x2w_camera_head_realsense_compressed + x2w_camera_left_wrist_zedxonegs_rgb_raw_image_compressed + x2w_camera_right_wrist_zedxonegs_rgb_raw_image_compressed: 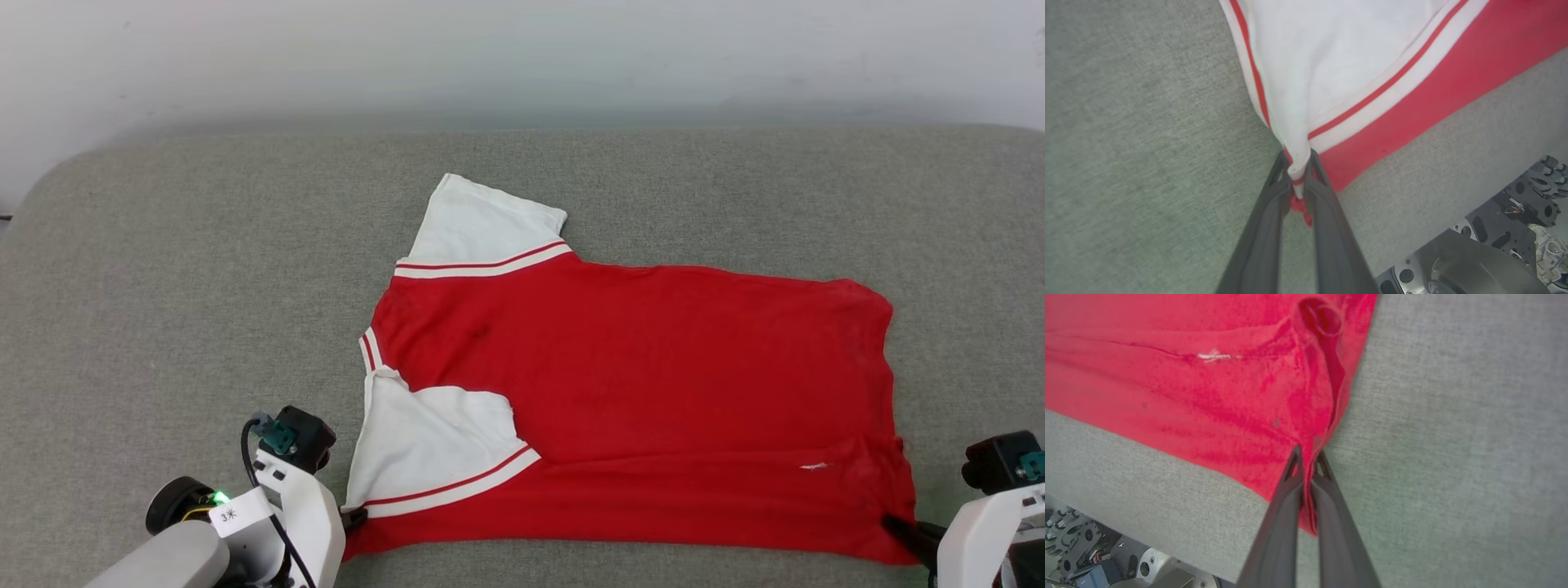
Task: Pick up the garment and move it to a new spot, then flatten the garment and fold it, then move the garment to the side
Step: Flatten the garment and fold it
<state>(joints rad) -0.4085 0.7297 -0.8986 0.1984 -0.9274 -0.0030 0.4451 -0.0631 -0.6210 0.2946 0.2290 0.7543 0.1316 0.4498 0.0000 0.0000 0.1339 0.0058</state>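
Red garment (637, 384), white sleeves: lies spread on grey table (163, 327). We hold its near edge: L pincer (1300, 179) clamped on sleeve corner, R pincer (1308, 465) clamped on hem corner, about to let go.

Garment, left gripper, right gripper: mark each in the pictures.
garment (637, 384), head view, red body panel.
left gripper (1297, 158), left wrist view, between fingertips at sleeve corner.
right gripper (1308, 451), right wrist view, between fingertips at hem corner.

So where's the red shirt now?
Head view: the red T-shirt lies spread on the grey padded surface, centre-right, near corners pinched by the left gripper and right gripper.
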